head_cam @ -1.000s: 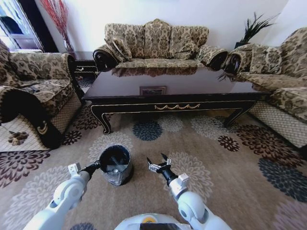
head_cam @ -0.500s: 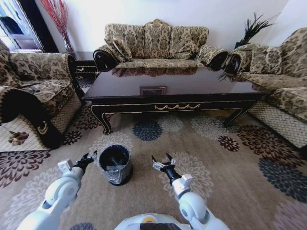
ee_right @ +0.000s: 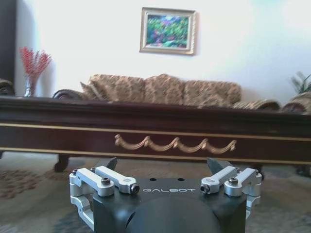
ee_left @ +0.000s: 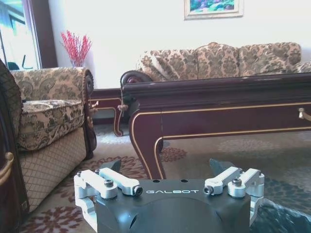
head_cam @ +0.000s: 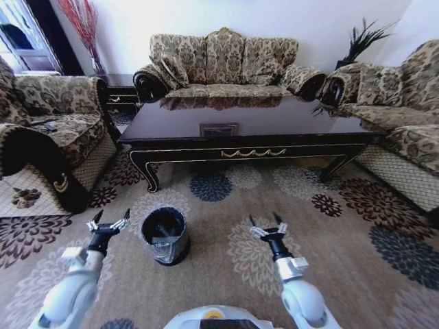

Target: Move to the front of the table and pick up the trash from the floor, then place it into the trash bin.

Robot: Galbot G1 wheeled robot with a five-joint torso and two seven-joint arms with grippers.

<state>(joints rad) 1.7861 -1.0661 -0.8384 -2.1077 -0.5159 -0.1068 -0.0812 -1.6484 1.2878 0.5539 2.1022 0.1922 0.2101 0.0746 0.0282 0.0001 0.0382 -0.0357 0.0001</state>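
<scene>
On the floor [head_cam: 226,205] before the table [head_cam: 247,127] | trash bin [head_cam: 164,235] between left gripper [head_cam: 108,223], right gripper [head_cam: 267,227] | both released, empty

Back sofa [head_cam: 223,62]: three-seat, beige-brown damask, dark scrolled arms, against the white wall.
Left sofa [head_cam: 48,130]: same fabric, dark wood arm with gold mark, quilted side panel.
Right sofa [head_cam: 401,116]: same fabric, runs off the edge.
Side table [head_cam: 120,92]: small, dark, in the corner between left and back sofas.
Red branches [head_cam: 82,24]: tall spray above the side table, in a vase.
Dark plant [head_cam: 363,38]: spiky leaves in the right corner.
Framed painting [ee_right: 167,30]: green-toned, on the wall above the back sofa.
Window [head_cam: 17,34]: far left, bright.
</scene>
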